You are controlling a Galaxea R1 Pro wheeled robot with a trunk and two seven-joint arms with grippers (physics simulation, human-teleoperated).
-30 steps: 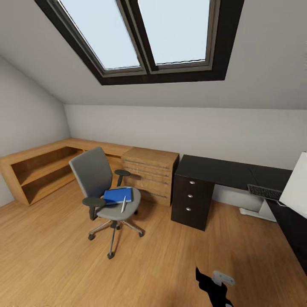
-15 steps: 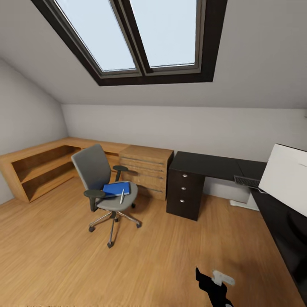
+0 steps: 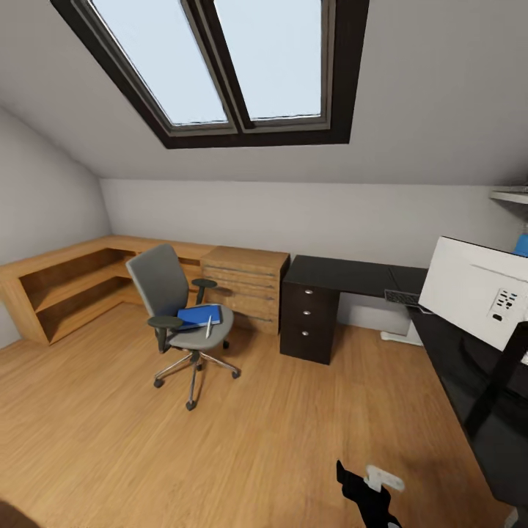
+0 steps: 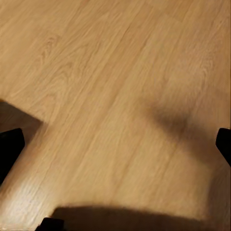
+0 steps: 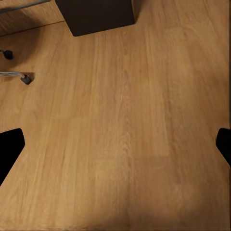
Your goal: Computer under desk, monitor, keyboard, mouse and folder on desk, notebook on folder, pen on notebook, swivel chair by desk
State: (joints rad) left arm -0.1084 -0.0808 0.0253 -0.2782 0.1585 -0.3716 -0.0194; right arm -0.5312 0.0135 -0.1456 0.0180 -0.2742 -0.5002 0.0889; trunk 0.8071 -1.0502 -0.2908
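Note:
The grey swivel chair (image 3: 170, 293) stands on the wood floor, left of the black desk (image 3: 345, 276). On its seat lie the blue folder (image 3: 196, 316) and, beside it, the slim pen (image 3: 208, 327). The wide monitor (image 3: 475, 292) shows its white back on the desk's right wing. Behind it, the keyboard (image 3: 402, 297) rests on the desk. The mouse and notebook are out of view. My left gripper (image 4: 115, 149) hangs open over bare floor. My right gripper (image 5: 115, 144) is also open, over floor near the desk's drawer unit (image 5: 96, 14) and a chair castor (image 5: 26, 78).
A light wooden dresser (image 3: 246, 287) and a low wooden shelf unit (image 3: 66, 290) line the back wall left of the desk. A white object (image 3: 400, 338) sits on the floor under the desk. Skylights (image 3: 213, 62) are overhead. Part of my right arm (image 3: 370, 490) shows low.
The whole picture has shifted: the camera has pulled back and turned right, so more of the monitor and the desk's right wing show. Chair, folder and pen stay in place.

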